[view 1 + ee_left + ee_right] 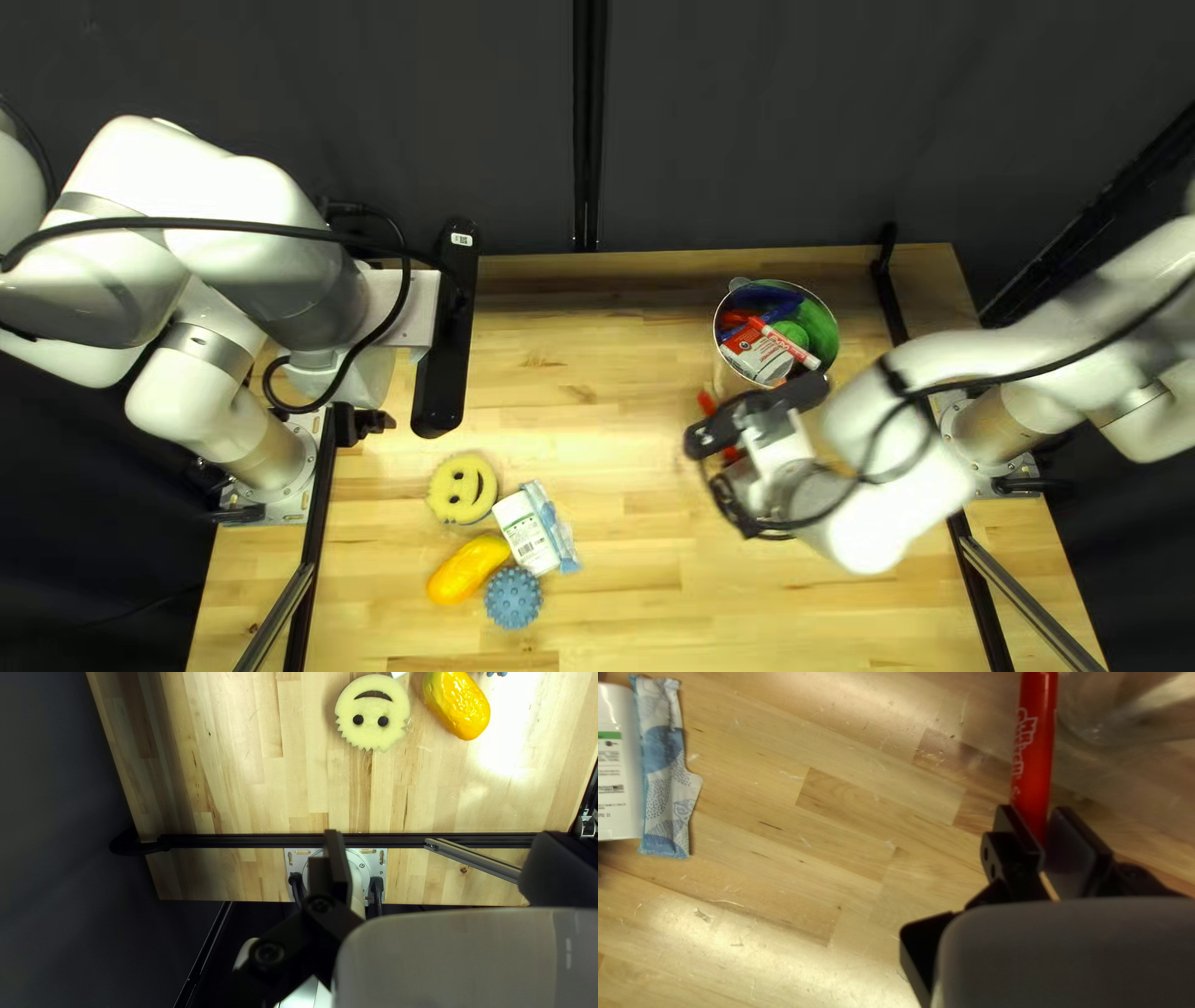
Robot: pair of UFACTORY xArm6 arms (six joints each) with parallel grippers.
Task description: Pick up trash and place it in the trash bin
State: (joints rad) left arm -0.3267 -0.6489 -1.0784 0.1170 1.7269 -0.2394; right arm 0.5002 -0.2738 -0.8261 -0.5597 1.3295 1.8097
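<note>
We have the red marker (1037, 746) clamped between both fingers of our right gripper (1041, 827), just beside the base of the clear-walled bin (726, 380). Taking twelve as the table's far edge, the bin lies at about one o'clock from the marker. The job in hand, as we judge it, is getting the marker up and in: we should firm the grip, lift straight up until its lower end and our fingers clear the rim, and only then move toward one o'clock. Going sideways too soon could knock the bin over. The bin already holds markers, a green ball (792, 335) and a white packet (757, 356), so we should release low over the middle, lest the marker roll off the pile.

Out toward eight o'clock, well apart from us, lie a blue patterned wrapper (662, 765) beside a white container (525, 533), then a spiky blue ball (513, 599) and a yellow mango-like thing (467, 570). The smiling sponge (462, 488) sits between eight and nine. Our left gripper (439, 837) waits near nine, its fingers wide apart with nothing between them, out of the way of this lift.
</note>
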